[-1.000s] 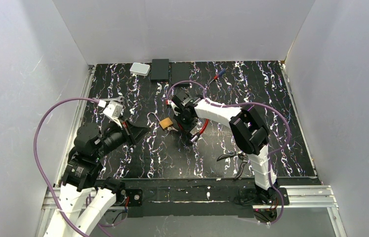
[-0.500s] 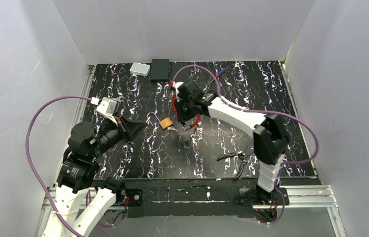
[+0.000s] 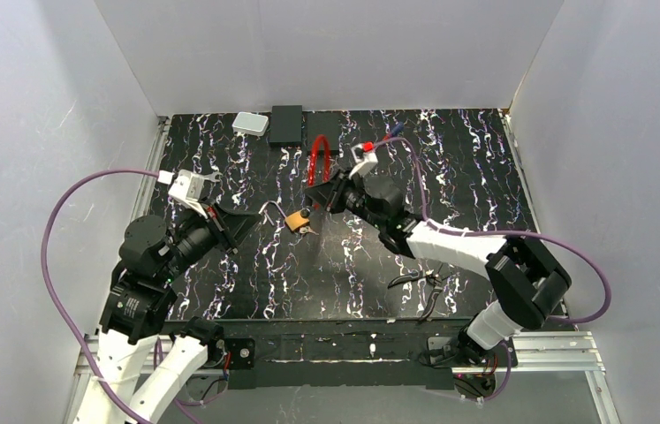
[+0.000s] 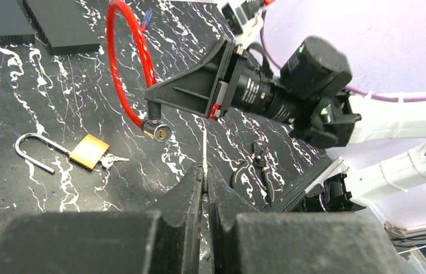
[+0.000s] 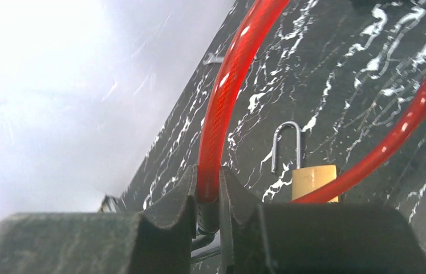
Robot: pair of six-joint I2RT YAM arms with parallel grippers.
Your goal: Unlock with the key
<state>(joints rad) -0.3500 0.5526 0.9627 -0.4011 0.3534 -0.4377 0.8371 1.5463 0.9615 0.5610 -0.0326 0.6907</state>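
Observation:
A red cable lock (image 3: 320, 157) stands up as a loop, and my right gripper (image 3: 319, 196) is shut on it near its metal cylinder end (image 4: 157, 131). In the right wrist view the red cable (image 5: 222, 114) sits pinched between the jaws (image 5: 209, 188). My left gripper (image 3: 251, 221) is shut on the key (image 4: 205, 142), a thin silver blade seen edge-on and sticking out past the fingertips (image 4: 205, 171). It points toward the cylinder from a short gap away. A brass padlock (image 3: 295, 219) with an open shackle lies flat between the grippers, a small key (image 4: 110, 160) in it.
Black pliers (image 3: 419, 283) lie at the near right. A black box (image 3: 286, 124) and a white box (image 3: 250, 124) sit at the back edge, and a small blue and red item (image 3: 392, 132) lies further right. White walls close in three sides.
My right arm swung out and turned its wrist toward the left, lifting the red cable lock off the table into an upright loop. The left gripper rose slightly.

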